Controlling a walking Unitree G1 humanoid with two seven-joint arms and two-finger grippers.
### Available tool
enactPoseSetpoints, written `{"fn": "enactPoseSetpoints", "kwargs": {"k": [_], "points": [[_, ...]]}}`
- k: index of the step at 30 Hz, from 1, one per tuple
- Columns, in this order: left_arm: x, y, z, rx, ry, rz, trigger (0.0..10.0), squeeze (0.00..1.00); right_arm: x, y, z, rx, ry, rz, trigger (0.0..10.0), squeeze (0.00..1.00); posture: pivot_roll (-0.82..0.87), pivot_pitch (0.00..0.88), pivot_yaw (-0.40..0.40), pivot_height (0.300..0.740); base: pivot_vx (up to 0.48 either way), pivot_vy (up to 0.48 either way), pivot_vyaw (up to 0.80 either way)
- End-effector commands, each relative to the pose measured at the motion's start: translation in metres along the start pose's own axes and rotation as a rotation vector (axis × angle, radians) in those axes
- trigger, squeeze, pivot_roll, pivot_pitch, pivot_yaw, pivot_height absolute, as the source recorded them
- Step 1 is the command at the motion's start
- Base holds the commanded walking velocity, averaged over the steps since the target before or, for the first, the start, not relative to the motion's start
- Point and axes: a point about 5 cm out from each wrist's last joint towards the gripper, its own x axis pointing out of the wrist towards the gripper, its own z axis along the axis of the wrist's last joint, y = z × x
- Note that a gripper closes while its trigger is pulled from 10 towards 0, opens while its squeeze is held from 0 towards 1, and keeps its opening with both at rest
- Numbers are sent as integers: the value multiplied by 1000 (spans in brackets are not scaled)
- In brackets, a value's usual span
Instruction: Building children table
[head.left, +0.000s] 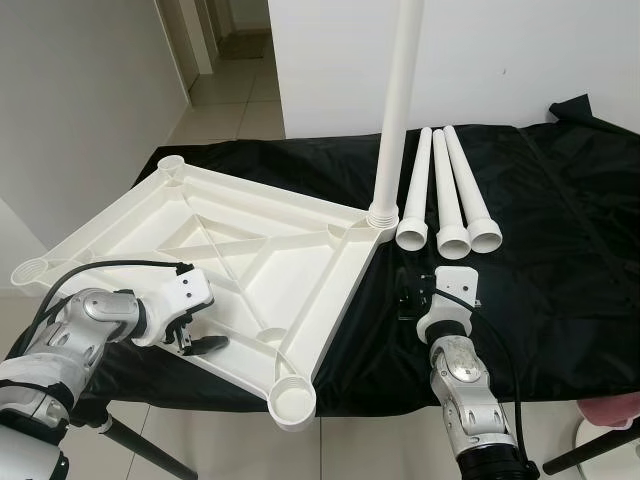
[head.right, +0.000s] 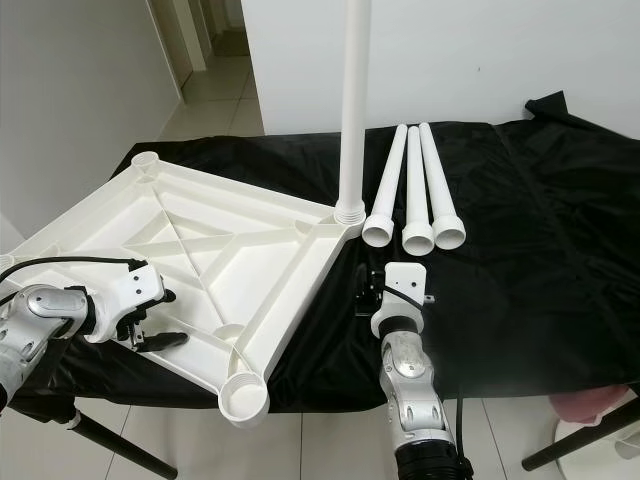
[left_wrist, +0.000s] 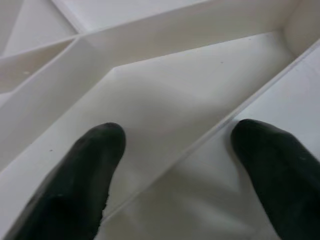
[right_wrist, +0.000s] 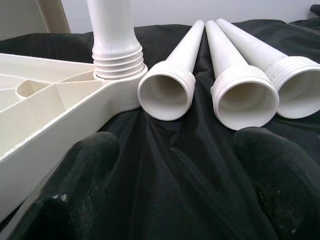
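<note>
Head cameras: one white plastic tabletop (head.left: 230, 250) lies upside down on a black cloth (head.left: 560, 250), ribbed underside up, with four round corner sockets. One leg (head.left: 398, 100) stands upright, screwed into the far right corner socket. Three loose legs (head.left: 450, 190) lie side by side just beside it, long axes running away from the robot, wide threaded ends nearest. The left gripper (head.left: 196, 338) rests at the tabletop's near edge. The right gripper (head.left: 415, 295) sits low on the cloth before the loose legs.

Left wrist camera: two black fingers (left_wrist: 75, 185) are spread apart, straddling a raised white rib (left_wrist: 215, 127) of the tabletop.

Right wrist camera: two black fingers (right_wrist: 280, 185) are spread wide over the cloth, gripping nothing. Three open threaded leg mouths face them; the standing leg's threaded base (right_wrist: 117, 57) sits in its socket.
</note>
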Motion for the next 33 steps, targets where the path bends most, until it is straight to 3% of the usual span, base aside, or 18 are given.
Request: {"fn": "enactPoseSetpoints", "kwargs": {"k": [1, 2, 4, 6, 7, 8, 9, 10, 11, 12, 16, 17, 19, 20, 23, 27, 31, 33], "points": [[7, -29, -21, -80, 54, -310, 3725, 0, -2, 2, -1, 6, 4, -4, 10000, 0, -36, 37, 114, 740, 0, 0, 0], [8, -29, -20, -92, 42, -320, 1882, 0, -2, 3, -1, 7, 5, -5, 10000, 0, -36, 37, 114, 740, 0, 0, 0], [8, -29, -20, -92, 42, -320, 1882, 0, -2, 3, -1, 7, 5, -5, 10000, 0, -36, 37, 114, 740, 0, 0, 0], [9, -30, -20, -98, 36, -329, 1216, 0, -2, 3, -1, 8, 5, -6, 10000, 0, -34, 39, 116, 740, 0, 0, 0], [9, -31, -21, -95, 40, -339, 1961, 0, -2, 2, -2, 7, 7, -8, 10000, 0, -35, 41, 120, 740, 0, 0, 0], [9, -31, -21, -95, 40, -339, 1961, 0, -2, 2, -2, 7, 7, -8, 10000, 0, -35, 41, 120, 740, 0, 0, 0], [10, -34, -23, -87, 54, -353, 3373, 0, -3, 2, -2, 7, 7, -9, 10000, 0, -34, 44, 120, 740, 0, 0, 0], [10, -34, -23, -87, 54, -353, 3373, 0, -3, 2, -2, 7, 7, -9, 10000, 0, -34, 44, 120, 740, 0, 0, 0], [10, -36, -25, -80, 66, -361, 4275, 0, -4, 2, -2, 7, 8, -10, 10000, 0, -35, 47, 120, 740, 0, 0, 0], [11, -38, -26, -77, 70, -366, 3294, 0, -4, 2, -3, 7, 9, -11, 10000, 0, -38, 50, 122, 740, 0, 0, 0], [12, -38, -26, -74, 69, -367, 3255, 0, -5, 2, -3, 6, 11, -13, 10000, 0, -39, 52, 122, 740, 0, 0, 0], [12, -38, -27, -73, 70, -358, 3804, 0, -6, 1, -3, 6, 12, -15, 10000, 0, -40, 52, 123, 740, 0, 0, 0], [13, -37, -27, -75, 70, -346, 3412, 0, -7, 1, -3, 6, 12, -16, 10000, 0, -43, 55, 125, 740, 0, 0, 0], [13, -36, -28, -81, 64, -335, 0, 0, -7, 0, -4, 5, 13, -18, 10000, 0, -44, 55, 125, 740, 0, 0, 0], [13, -36, -28, -84, 60, -327, 0, 0, -8, 0, -4, 5, 14, -20, 10000, 0, -44, 55, 125, 740, 0, 0, 0], [14, -25, -17, -101, -42, -196, 0, 0, -8, -1, -5, 6, 17, -26, 10000, 0, -47, 57, 125, 740, 0, 0, 0], [16, -22, -9, -97, -97, -142, 0, 0, -8, 0, -5, 8, 17, -27, 10000, 0, -47, 57, 125, 740, 0, 0, 0], [20, -23, 1, -83, -152, -124, 10000, 0, -8, 2, -5, 10, 17, -20, 10000, 0, -35, 56, 116, 740, 0, 0, 0]]}}
